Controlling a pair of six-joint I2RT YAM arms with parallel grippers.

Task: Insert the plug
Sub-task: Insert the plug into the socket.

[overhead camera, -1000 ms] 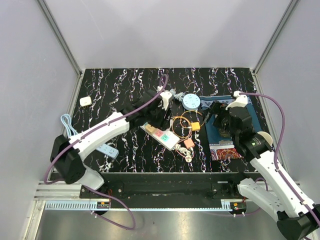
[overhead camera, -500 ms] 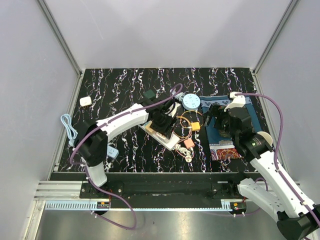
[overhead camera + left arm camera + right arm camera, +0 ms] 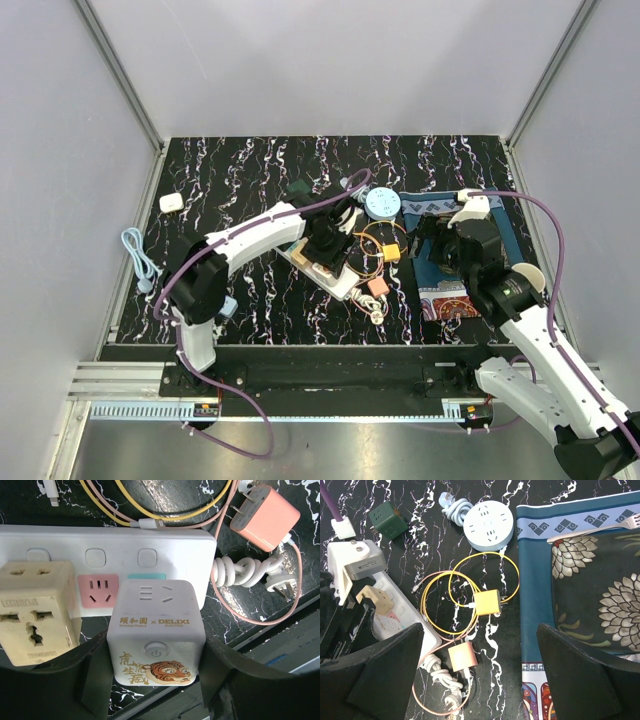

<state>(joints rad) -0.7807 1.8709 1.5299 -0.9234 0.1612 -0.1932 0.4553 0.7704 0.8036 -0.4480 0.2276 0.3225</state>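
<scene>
My left gripper [image 3: 156, 672] is shut on a white cube plug adapter [image 3: 155, 630] printed with a tiger. The cube sits over the teal socket of the white power strip [image 3: 165, 545]; I cannot tell whether its pins are in. A beige travel adapter [image 3: 32, 612] is plugged in beside it, with a free pink socket between them. In the top view the left gripper [image 3: 325, 248] is over the strip [image 3: 347, 283] at mid table. My right gripper [image 3: 480, 670] is open and empty above the table beside the mat, and it shows in the top view [image 3: 440, 245].
A yellow charger [image 3: 487, 601] and a pink charger [image 3: 462, 656] with looped cables lie right of the strip. A round white socket [image 3: 487, 527] and a green cube [image 3: 385, 515] lie behind. A patterned mat [image 3: 580, 580] holds a fork [image 3: 600, 527]. A small white adapter [image 3: 171, 202] and a blue cable [image 3: 135, 255] lie far left.
My left arm swung right and down onto the power strip with the white cube in it. The green cube came into view behind it. The right arm shifted slightly.
</scene>
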